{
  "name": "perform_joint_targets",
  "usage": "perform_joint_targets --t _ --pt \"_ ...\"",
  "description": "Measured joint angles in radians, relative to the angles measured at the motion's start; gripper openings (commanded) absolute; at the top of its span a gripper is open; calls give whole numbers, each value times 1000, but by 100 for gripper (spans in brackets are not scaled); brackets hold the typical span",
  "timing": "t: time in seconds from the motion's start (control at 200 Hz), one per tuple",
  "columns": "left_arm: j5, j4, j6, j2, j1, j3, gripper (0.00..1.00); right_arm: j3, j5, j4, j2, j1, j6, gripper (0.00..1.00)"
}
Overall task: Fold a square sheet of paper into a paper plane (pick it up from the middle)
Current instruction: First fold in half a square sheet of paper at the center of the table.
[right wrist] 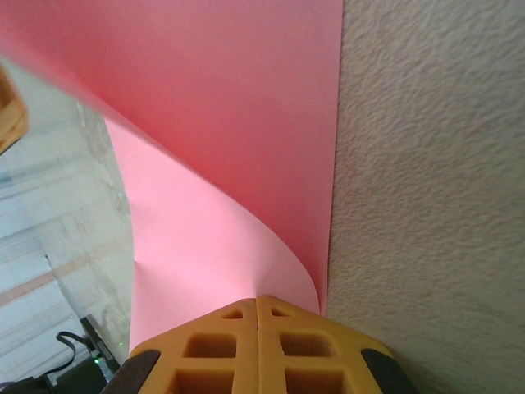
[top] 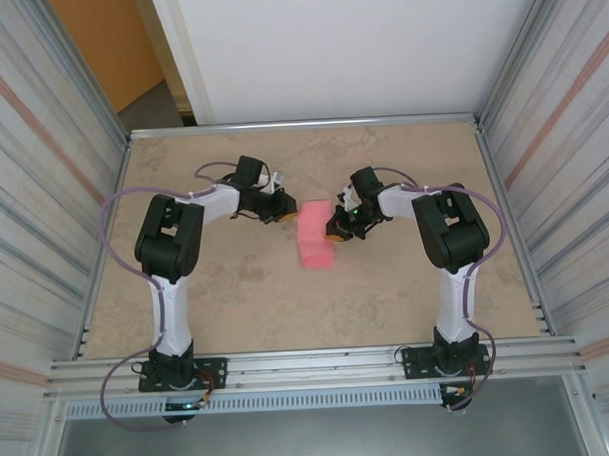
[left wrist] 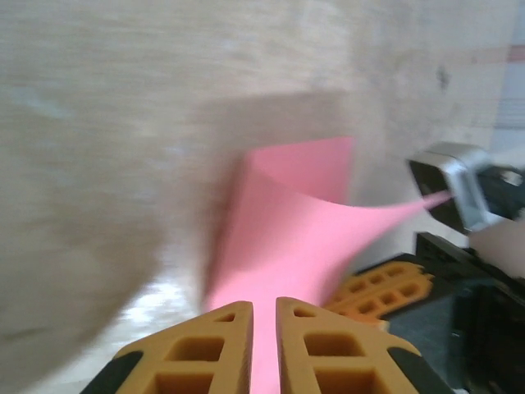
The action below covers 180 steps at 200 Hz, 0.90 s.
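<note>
The square sheet of paper (top: 317,238) is pink and lies curled between my two grippers at the middle of the table. At the sheet's left edge is my left gripper (top: 287,211); in the left wrist view its orange fingers (left wrist: 263,305) stand almost together with the pink sheet (left wrist: 287,230) running out from the narrow gap. My right gripper (top: 337,230) is at the sheet's right edge. Seen from the right wrist, it (right wrist: 257,300) is shut tight on the sheet (right wrist: 230,148), which bends up and away from the fingertips. No paper plane shape shows; the sheet is bowed.
The beige table (top: 237,290) is fenced by metal rails and corrugated walls (top: 43,197) on both sides. The right arm's orange fingers (left wrist: 385,287) sit close to my left gripper. Open tabletop lies in front of and behind the sheet.
</note>
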Motion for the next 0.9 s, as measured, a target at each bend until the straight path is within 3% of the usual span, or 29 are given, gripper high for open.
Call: perform_joint_targets --t 0.19,0.306,0.616,0.902 --pt "-5 58 -39 20 -108 22 15 0 -6 2 3 0 0 1" --pt "-12 71 -54 74 -121 46 15 0 -7 2 3 0 0 1" --pt "-34 72 -56 114 -55 61 15 -1 -7 3 3 0 -1 1" --pt "-49 63 -53 116 71 77 15 -8 -13 14 2 -4 -2 1"
